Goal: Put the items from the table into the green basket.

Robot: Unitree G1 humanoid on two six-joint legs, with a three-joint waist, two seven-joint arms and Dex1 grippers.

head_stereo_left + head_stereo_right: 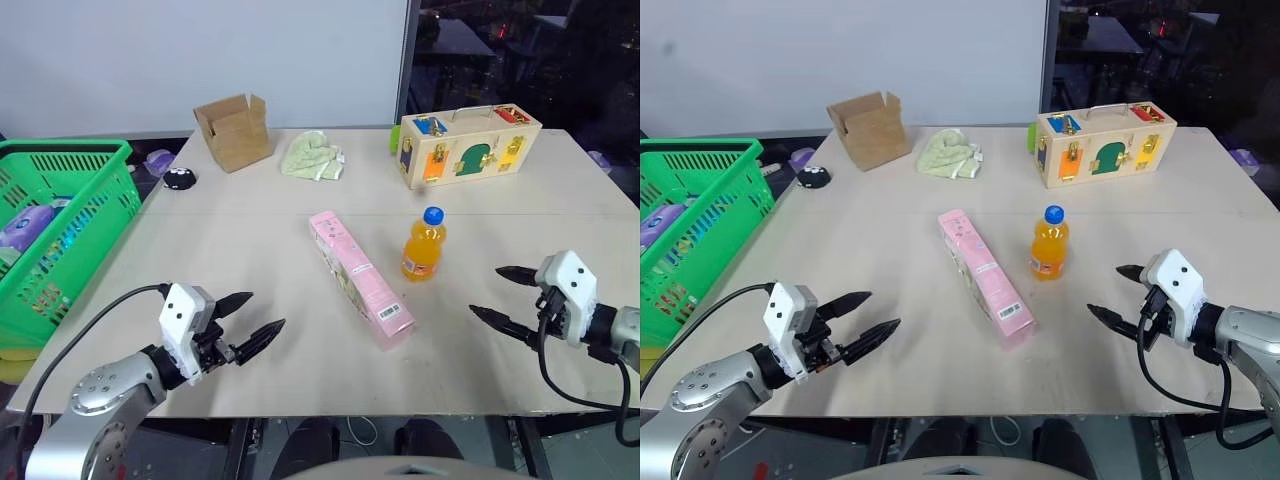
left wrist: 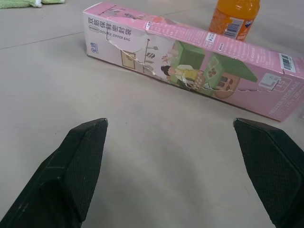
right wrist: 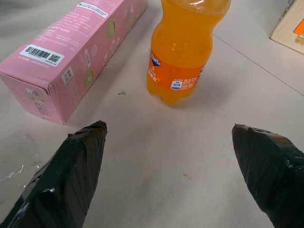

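A long pink carton [image 1: 358,276] with a barcode lies flat mid-table, running diagonally toward the front edge. Just right of it stands a small orange drink bottle [image 1: 424,245] with a blue cap, upright. The green basket [image 1: 62,228] sits off the table's left side with some coloured things inside. My left gripper [image 1: 255,320] hovers open near the front left of the table [image 1: 250,230], pointing at the carton [image 2: 190,61] with bare tabletop between. My right gripper [image 1: 493,292] is open at the front right, aimed at the bottle [image 3: 183,52] and apart from it.
At the back of the table stand an open cardboard box [image 1: 234,131], a crumpled pale green cloth [image 1: 313,157] and a wooden latch box [image 1: 466,146] with coloured doors. A small black object [image 1: 179,179] lies at the left edge near the basket.
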